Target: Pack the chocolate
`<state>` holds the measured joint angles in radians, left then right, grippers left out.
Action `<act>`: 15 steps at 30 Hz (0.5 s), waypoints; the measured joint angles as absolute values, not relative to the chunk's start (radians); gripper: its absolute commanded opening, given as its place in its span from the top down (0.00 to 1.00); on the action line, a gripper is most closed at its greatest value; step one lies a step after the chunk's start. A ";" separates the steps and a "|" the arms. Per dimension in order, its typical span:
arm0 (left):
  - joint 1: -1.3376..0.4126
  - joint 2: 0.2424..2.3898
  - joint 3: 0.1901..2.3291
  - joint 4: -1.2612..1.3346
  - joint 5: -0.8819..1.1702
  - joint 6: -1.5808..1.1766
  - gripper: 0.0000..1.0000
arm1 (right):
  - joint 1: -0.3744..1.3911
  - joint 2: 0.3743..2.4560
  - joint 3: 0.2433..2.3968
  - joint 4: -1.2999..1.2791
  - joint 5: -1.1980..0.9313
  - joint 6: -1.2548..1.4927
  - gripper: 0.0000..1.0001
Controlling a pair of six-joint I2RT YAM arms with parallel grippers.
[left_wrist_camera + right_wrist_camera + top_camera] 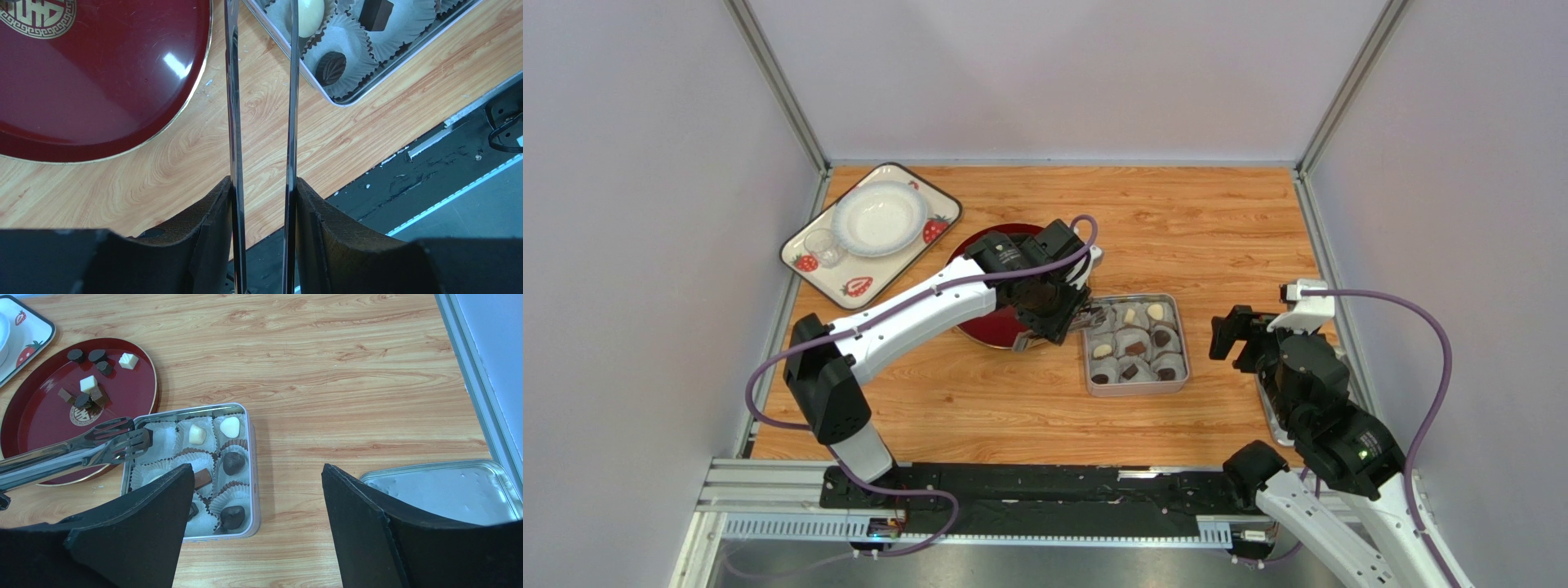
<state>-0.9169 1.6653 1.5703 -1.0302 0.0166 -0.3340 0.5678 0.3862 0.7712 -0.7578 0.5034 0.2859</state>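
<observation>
A wooden worktop seen from above, with two robot arms at its near edge. The left fingers are clamped around the handles of long metal tongs. The two blades stand a little apart, and no piece shows between the tips. The tips hang over the far-left corner cup of a square grey tin. That cup is partly hidden by the tips, and I can make out no piece in it. The right fingers are spread wide and hold nothing, well to the right of the tin. A loose lid lies beside them.

The chocolate is in two places. Several dark and white pieces sit on a round red tray just left of the tin, some in a small heap. Most of the tin's white paper cups hold one piece each.

The step in hand looks like carrying pieces from tray to tin. To do it well, the tongs should lift clear of the tin's rim before swinging back over the tray. A lone piece at the tray's far edge would be easier than the heap. The blades should come down on either side of it and close gently. Too hard a squeeze could flick so small a piece away. The release should come low over an empty cup, without crushing its paper.
</observation>
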 measured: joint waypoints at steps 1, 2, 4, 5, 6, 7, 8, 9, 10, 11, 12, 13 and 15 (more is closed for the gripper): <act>-0.917 1.666 1.572 -1.031 0.017 -0.334 0.53 | 0.568 0.386 0.771 -0.758 0.503 0.286 0.20; -0.917 1.667 1.574 -1.031 0.017 -0.334 0.53 | 0.568 0.386 0.771 -0.758 0.503 0.286 0.20; -0.917 1.670 1.576 -1.029 0.017 -0.334 0.52 | 0.568 0.386 0.771 -0.758 0.503 0.286 0.20; -0.917 1.671 1.576 -1.028 0.017 -0.334 0.52 | 0.568 0.386 0.771 -0.758 0.503 0.286 0.20; -0.917 1.672 1.576 -1.029 0.017 -0.334 0.52 | 0.568 0.386 0.771 -0.758 0.503 0.286 0.20; -0.917 1.673 1.576 -1.028 0.017 -0.334 0.52 | 0.568 0.386 0.771 -0.758 0.503 0.286 0.20; -0.917 1.674 1.576 -1.028 0.017 -0.334 0.52 | 0.568 0.386 0.771 -0.758 0.503 0.286 0.20; -0.917 1.676 1.576 -1.028 0.017 -0.334 0.52 | 0.568 0.386 0.771 -0.758 0.503 0.285 0.20; -0.917 1.678 1.577 -1.028 0.017 -0.334 0.52 | 0.568 0.386 0.771 -0.758 0.503 0.283 0.20; -0.917 1.679 1.577 -1.028 0.017 -0.334 0.52 | 0.568 0.386 0.771 -0.758 0.504 0.283 0.20; -0.917 1.681 1.578 -1.027 0.017 -0.334 0.52 | 0.568 0.387 0.771 -0.758 0.504 0.283 0.20; -0.917 1.682 1.579 -1.027 0.018 -0.334 0.52 | 0.568 0.387 0.771 -0.758 0.504 0.282 0.20; -0.917 1.684 1.579 -1.025 0.018 -0.334 0.52 | 0.568 0.388 0.771 -0.758 0.504 0.282 0.20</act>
